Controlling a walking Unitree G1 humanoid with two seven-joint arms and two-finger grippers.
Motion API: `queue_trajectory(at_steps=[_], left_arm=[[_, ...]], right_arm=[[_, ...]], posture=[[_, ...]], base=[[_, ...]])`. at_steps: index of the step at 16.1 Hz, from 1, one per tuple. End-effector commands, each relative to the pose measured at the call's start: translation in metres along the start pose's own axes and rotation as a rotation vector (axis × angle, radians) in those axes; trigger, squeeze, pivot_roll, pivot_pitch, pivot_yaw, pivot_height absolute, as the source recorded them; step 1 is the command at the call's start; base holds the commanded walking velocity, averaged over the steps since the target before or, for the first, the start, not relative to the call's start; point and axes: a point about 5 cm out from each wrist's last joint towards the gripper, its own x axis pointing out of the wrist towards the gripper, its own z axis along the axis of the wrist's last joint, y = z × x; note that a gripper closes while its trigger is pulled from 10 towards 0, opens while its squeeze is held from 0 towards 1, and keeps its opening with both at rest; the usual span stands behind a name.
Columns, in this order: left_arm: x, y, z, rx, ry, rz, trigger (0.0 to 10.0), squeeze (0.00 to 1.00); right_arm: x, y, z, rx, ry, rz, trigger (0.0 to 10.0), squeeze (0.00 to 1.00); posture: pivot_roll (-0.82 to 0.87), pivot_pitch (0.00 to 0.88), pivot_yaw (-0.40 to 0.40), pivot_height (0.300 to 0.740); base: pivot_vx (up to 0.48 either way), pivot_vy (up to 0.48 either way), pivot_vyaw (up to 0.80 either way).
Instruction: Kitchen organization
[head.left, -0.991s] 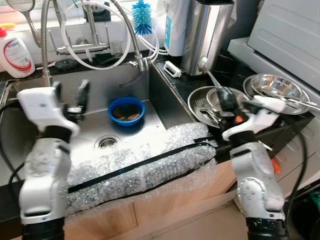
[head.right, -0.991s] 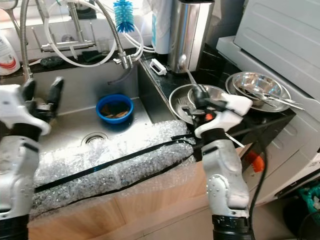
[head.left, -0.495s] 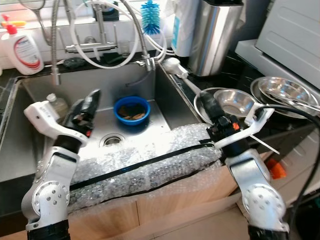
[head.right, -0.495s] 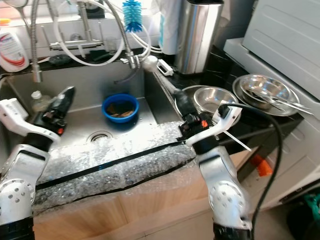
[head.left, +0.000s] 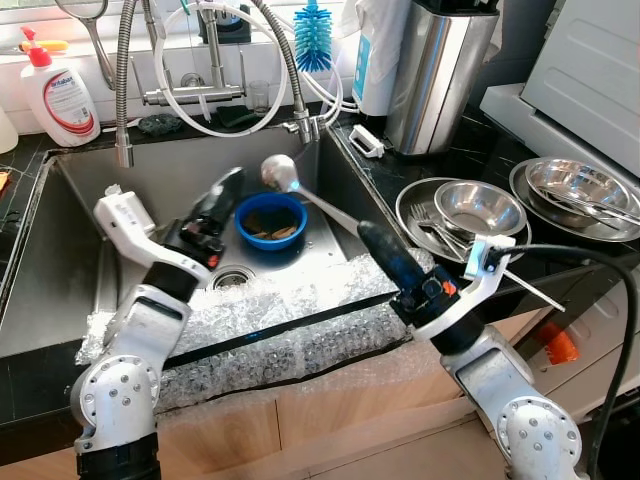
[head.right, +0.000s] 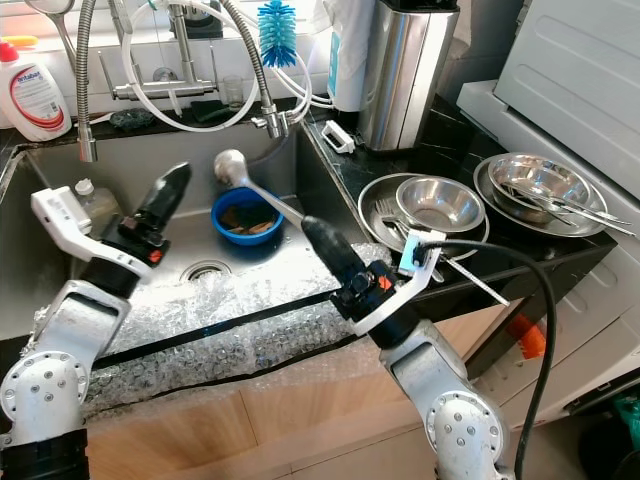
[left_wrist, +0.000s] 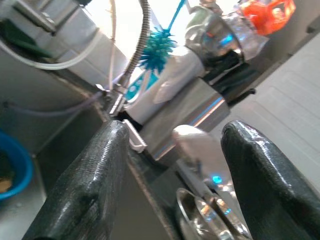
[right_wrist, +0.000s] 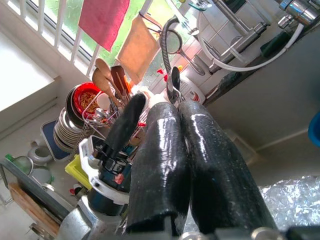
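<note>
The right pincer (head.right: 325, 240) is clamped on the handle of a metal ladle (head.right: 232, 166), whose round bowl hangs over the sink (head.left: 80, 215) just above a blue bowl (head.left: 265, 217) holding brownish scraps. In the right wrist view the two black fingers (right_wrist: 165, 150) press tightly together. The left pincer (head.left: 220, 195) hovers over the sink beside the blue bowl, fingers (left_wrist: 95, 185) spread apart and holding nothing. Bubble wrap (head.left: 290, 335) with a black strip covers the sink's front edge. On the black surface (head.left: 395, 165) to the right sit steel bowls (head.left: 478, 205) with forks. A white soap bottle (head.left: 60, 88) with a red-and-blue label stands by the window; its writing is too small to read. A blue bottle brush (head.left: 312, 22) stands behind the tap.
</note>
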Motion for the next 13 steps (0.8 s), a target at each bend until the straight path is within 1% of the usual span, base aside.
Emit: queue_trajectory(at_steps=[1,4,8,10,13], left_arm=[[-0.002,-0.006,-0.002,-0.015,0.016,-0.019,10.0,0.0],[-0.003,-0.01,-0.007,-0.051,0.031,-0.028,10.0,0.0],[-0.006,-0.016,-0.014,-0.089,0.061,-0.045,10.0,0.0],[-0.007,-0.023,-0.016,-0.127,0.065,-0.095,10.0,0.0],[-0.009,-0.026,-0.018,-0.146,0.077,-0.115,10.0,0.0]], right_arm=[[0.0,0.007,0.002,-0.013,0.001,0.037,10.0,0.0],[0.002,0.009,-0.001,-0.006,0.017,0.06,10.0,0.0],[0.006,0.012,0.0,-0.011,-0.001,0.094,10.0,0.0],[0.006,0.01,-0.004,-0.018,0.027,0.093,10.0,0.0],[0.006,0.012,-0.008,-0.022,0.049,0.106,10.0,0.0]], posture=[[0.03,0.03,-0.042,0.74],[0.03,0.035,-0.042,0.74],[0.03,0.034,-0.042,0.74],[0.04,0.031,-0.045,0.74],[0.04,0.033,-0.045,0.74]], base=[[0.0,0.0,0.0],[0.0,0.0,0.0],[0.0,0.0,0.0],[0.0,0.0,0.0],[0.0,0.0,0.0]])
